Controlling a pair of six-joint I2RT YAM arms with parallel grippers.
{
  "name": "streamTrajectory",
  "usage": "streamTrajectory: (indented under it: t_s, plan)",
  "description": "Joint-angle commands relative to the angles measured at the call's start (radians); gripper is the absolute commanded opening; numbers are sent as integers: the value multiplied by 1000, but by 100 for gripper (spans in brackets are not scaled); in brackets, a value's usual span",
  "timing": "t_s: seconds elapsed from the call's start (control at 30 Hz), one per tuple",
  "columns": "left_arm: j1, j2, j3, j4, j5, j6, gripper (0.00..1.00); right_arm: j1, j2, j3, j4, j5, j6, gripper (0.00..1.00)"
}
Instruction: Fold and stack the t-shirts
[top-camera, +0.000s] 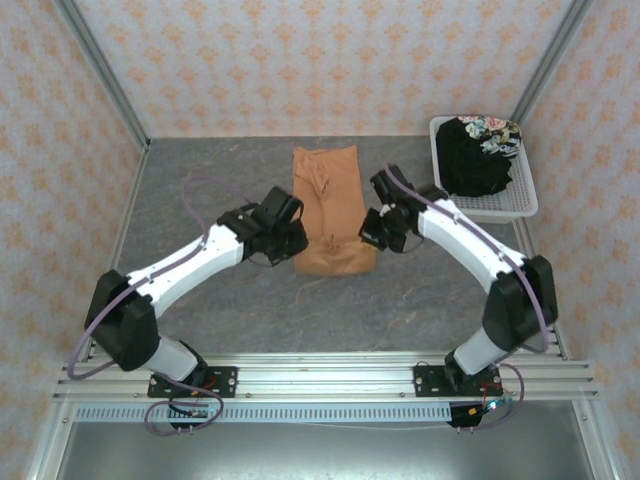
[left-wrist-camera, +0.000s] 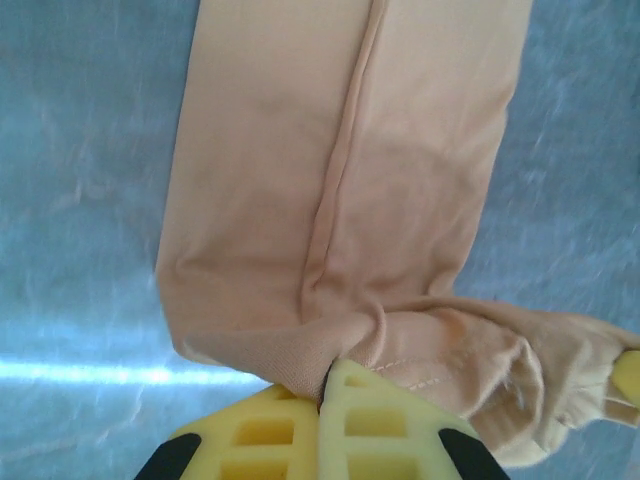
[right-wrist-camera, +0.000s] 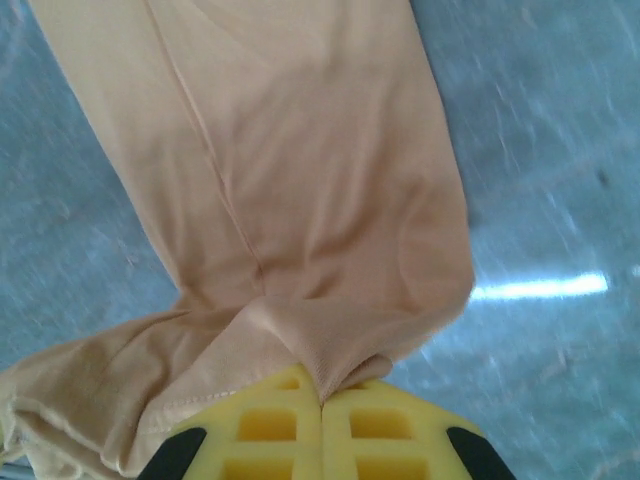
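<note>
The light orange cotton t-shirt (top-camera: 328, 205) is lying folded lengthwise on the grey marbled tabletop (top-camera: 220, 180). The left gripper (left-wrist-camera: 325, 378) and right gripper (right-wrist-camera: 322, 388) are each pinching a near corner. The black t-shirt with floral patch (top-camera: 478, 160) is sitting in the white plastic mesh basket (top-camera: 524, 206).

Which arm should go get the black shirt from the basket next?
Probably the right: the right gripper sits nearer the basket holding the black t-shirt; the left gripper is across the orange t-shirt.

I count t-shirts, 2: one orange tee (top-camera: 328, 200) between left claw (top-camera: 293, 243) and right claw (top-camera: 377, 228), one black tee (top-camera: 475, 160) beyond the right claw. Basket (top-camera: 500, 208), 1. Claws, 2.
</note>
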Motion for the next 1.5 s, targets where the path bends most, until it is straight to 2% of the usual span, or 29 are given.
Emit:
streamTrajectory:
  t_s: [0.0,0.33,0.77,0.83,0.9,0.93,1.0,1.03,1.13,1.33,1.47]
  plan:
    - [54,82,113,-29,-39,75,0,-32,97,125,-19,42,-72,0]
    - [178,382,391,-41,-4,148,0,-103,430,476,-4,14,-114,0]
    - [242,694,656,-49,74,191,0,-145,722,738,-44,-14,-114,1]
    - [249,716,681,-54,79,198,14,-150,758,789,-61,-18,-122,17]
    - [254,712,699,-72,60,204,37,-156,779,835,-80,-22,-133,33]
    - [255,697,706,-85,41,209,46,-159,780,858,-92,-16,-141,38]
    - [255,644,686,-99,2,209,56,-164,764,881,-106,-1,-154,45]
    - [255,601,649,-92,-14,200,58,-167,747,879,-112,2,-158,47]
    - [255,448,450,-30,-18,149,61,-167,648,766,-90,13,-165,50]
    - [226,213,-2,200,117,-64,61,-165,350,242,146,-35,-82,52]
    - [160,196,-108,282,162,-148,61,-148,230,3,255,-98,-28,53]
